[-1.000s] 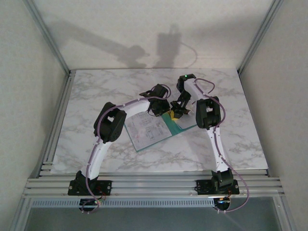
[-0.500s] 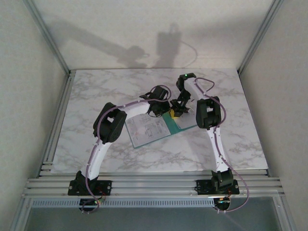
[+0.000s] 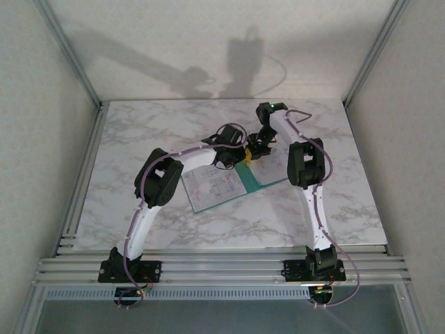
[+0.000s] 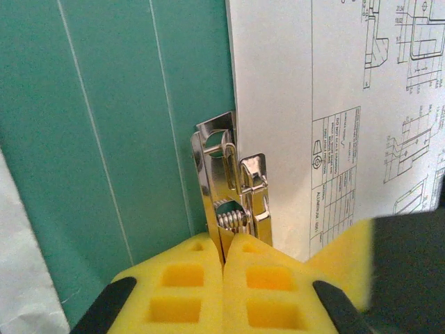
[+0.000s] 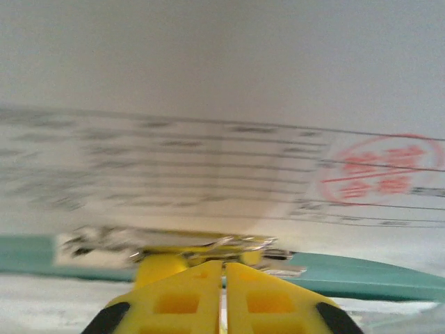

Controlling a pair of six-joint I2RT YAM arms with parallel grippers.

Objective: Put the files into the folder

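The teal folder (image 3: 270, 177) lies open in the middle of the table, with a white printed file (image 3: 212, 185) on its left half. In the left wrist view the sheet of drawings (image 4: 334, 104) sits beside the green folder panel (image 4: 104, 125). My left gripper (image 4: 224, 259) is shut on the lever of the folder's metal clip (image 4: 229, 174). My right gripper (image 5: 223, 268) faces the clip (image 5: 201, 243) from the other side, over a blurred sheet with a red stamp (image 5: 208, 153). Its pads stand almost together with nothing between them. Both grippers meet at the folder's top edge (image 3: 247, 156).
The marble table (image 3: 139, 132) has free room on the left, at the back and at the right. Aluminium rails (image 3: 208, 268) run along the near edge by the arm bases. White walls close in the sides.
My right wrist has moved toward the far side of the table, up to the clip. The left gripper stays clamped at the clip.
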